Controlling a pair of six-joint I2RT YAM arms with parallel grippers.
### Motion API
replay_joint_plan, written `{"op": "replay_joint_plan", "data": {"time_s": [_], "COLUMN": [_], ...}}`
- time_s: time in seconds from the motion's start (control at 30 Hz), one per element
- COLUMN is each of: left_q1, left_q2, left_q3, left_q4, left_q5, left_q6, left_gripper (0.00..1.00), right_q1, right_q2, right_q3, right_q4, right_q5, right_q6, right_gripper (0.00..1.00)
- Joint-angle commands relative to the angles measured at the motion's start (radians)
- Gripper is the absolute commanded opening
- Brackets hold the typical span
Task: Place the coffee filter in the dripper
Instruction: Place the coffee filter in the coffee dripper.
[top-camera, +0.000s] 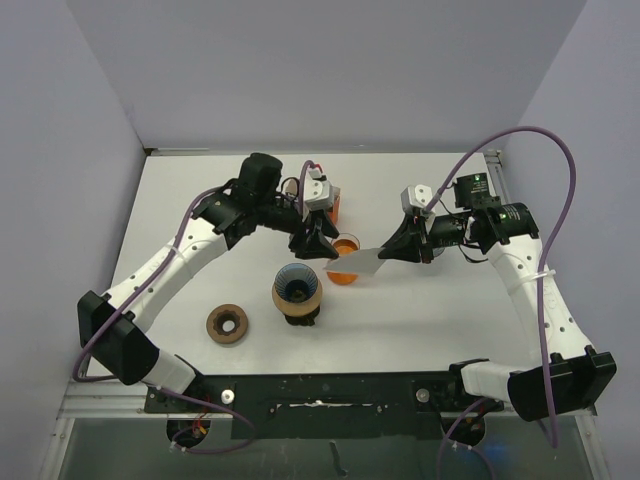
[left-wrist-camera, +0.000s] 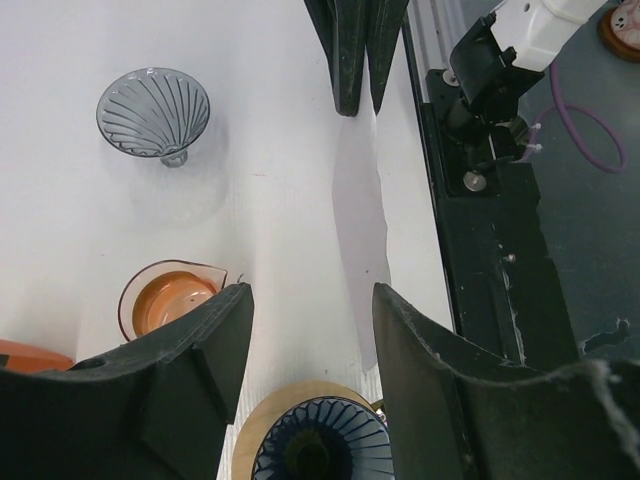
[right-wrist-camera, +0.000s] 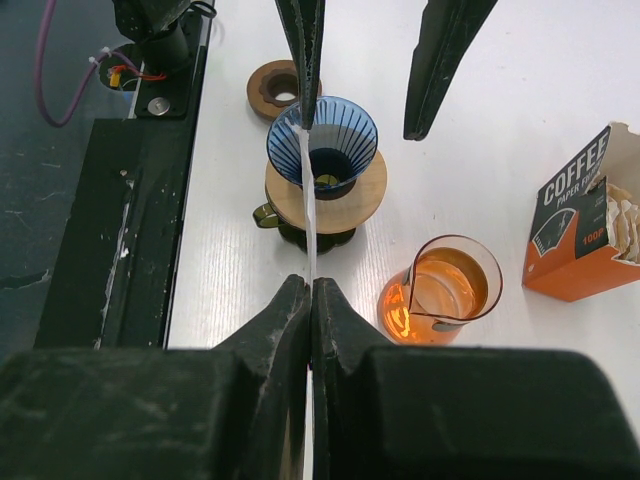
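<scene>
The white paper coffee filter (top-camera: 357, 263) hangs flat above the table, and my right gripper (top-camera: 392, 250) is shut on its right end. In the right wrist view the filter (right-wrist-camera: 309, 215) shows edge-on between the closed jaws of the right gripper (right-wrist-camera: 312, 285). My left gripper (top-camera: 318, 245) is open. The filter's free end (left-wrist-camera: 362, 210) reaches between the fingers of the left gripper (left-wrist-camera: 310, 295), close to one finger and clear of the other. The blue ribbed dripper (top-camera: 297, 284) sits on a round wooden stand, just below and in front of both grippers.
An orange glass server (top-camera: 345, 262) stands right behind the dripper, under the filter. The orange filter box (top-camera: 335, 205) is further back. A brown wooden ring (top-camera: 227, 323) lies front left. A clear grey glass dripper (left-wrist-camera: 153, 110) stands beyond the right gripper.
</scene>
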Motion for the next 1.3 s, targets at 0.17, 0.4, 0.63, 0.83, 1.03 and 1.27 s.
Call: {"op": "replay_joint_plan", "data": {"time_s": [0.17, 0.4, 0.63, 0.83, 1.03, 1.27], "left_q1": [0.005, 0.005, 0.010, 0.014, 0.021, 0.030], "left_q2": [-0.038, -0.039, -0.048, -0.053, -0.055, -0.058], "left_q3": [-0.015, -0.012, -0.006, -0.011, -0.012, -0.034], "left_q4": [-0.010, -0.016, -0.005, 0.014, 0.032, 0.060], "left_q5": [0.053, 0.068, 0.061, 0.065, 0.076, 0.106], "left_q6": [0.026, 0.027, 0.013, -0.005, -0.026, -0.051], "left_gripper": [0.49, 0.51, 0.51, 0.51, 0.51, 0.51], "right_q1": [0.001, 0.001, 0.003, 0.003, 0.003, 0.002], "right_q2": [-0.023, -0.019, -0.012, -0.011, -0.010, -0.013], "right_q3": [0.015, 0.014, 0.012, 0.013, 0.009, 0.001], "right_q4": [0.021, 0.022, 0.021, 0.021, 0.021, 0.031], "right_q5": [-0.029, -0.023, -0.014, -0.017, -0.014, -0.010], "right_q6": [-0.001, -0.003, -0.011, -0.011, -0.012, -0.007], "right_gripper": [0.00, 0.00, 0.00, 0.00, 0.00, 0.00]}}
